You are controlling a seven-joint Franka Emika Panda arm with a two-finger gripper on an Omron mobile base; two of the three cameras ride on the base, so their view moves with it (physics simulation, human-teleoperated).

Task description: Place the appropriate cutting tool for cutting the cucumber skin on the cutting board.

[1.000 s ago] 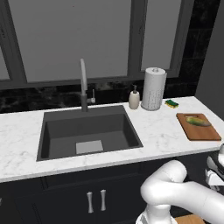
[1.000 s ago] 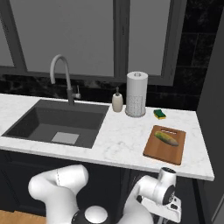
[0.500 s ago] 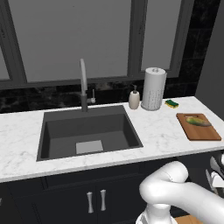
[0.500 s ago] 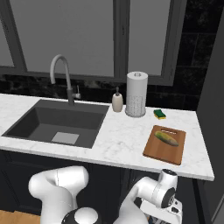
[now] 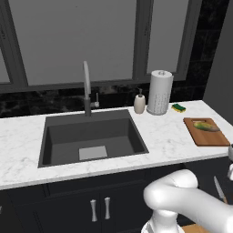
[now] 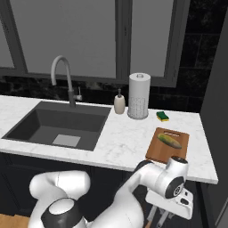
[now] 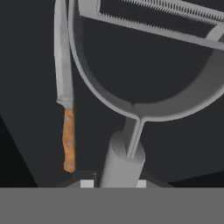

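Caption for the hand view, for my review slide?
Gripper straddling a grey peeler by its round handle, an orange-handled knife lying alongside.

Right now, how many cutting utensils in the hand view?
2: an orange-handled knife at left; a grey peeler beside it, centre to right. More may be hidden off-frame.

We see a white marbled counter [image 5: 173,136] with a dark sink [image 5: 91,129] set into it. A pale grey rectangle [image 5: 93,153] lies on the sink floor. A curved grey faucet [image 5: 86,91] rises behind the basin. To its right, along the black tiled wall [image 5: 36,102], we find a small cream soap bottle [image 5: 139,102], then just beside it an upright paper towel roll [image 5: 159,93], then a green-and-yellow sponge [image 5: 179,108] lying flat. Above runs a wide frosted window [image 5: 77,41]. Below the counter we make out dark cabinet doors with two silver handles [image 5: 93,210].
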